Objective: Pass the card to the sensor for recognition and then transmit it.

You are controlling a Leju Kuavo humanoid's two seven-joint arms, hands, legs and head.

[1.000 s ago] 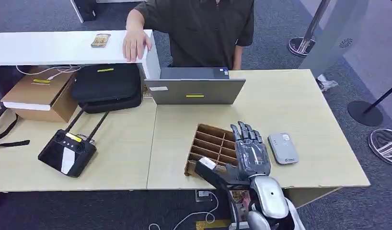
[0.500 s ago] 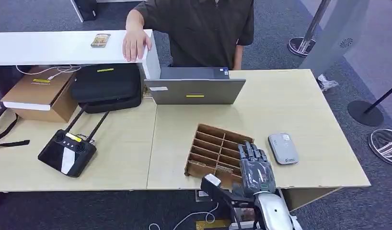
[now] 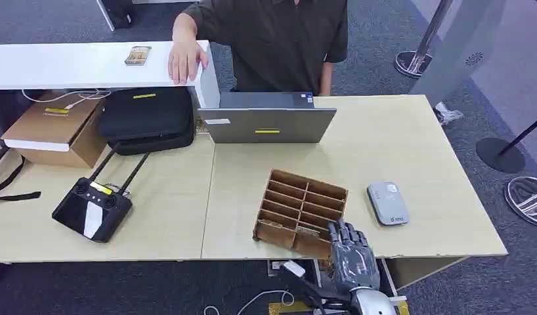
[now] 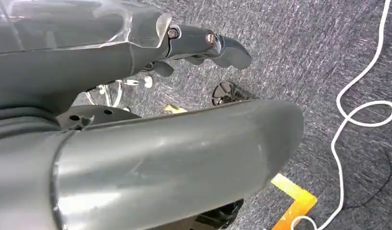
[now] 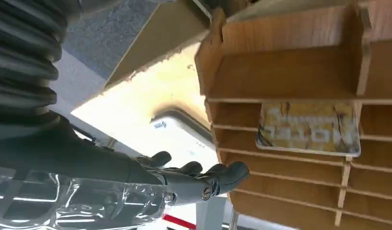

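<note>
Right wrist view | card (image 5: 309, 127) in wooden organizer (image 5: 290, 72) | print upside down, large word reads "HOTEL"

An office, set up like a reception desk. A long pale wooden desk (image 3: 397, 131) stands on grey carpet (image 3: 502, 105), with a laptop (image 3: 267, 118) at centre. A white counter (image 3: 75, 65) runs along the upper left, and queue-barrier posts (image 3: 423, 46) stand at the upper right.
</note>
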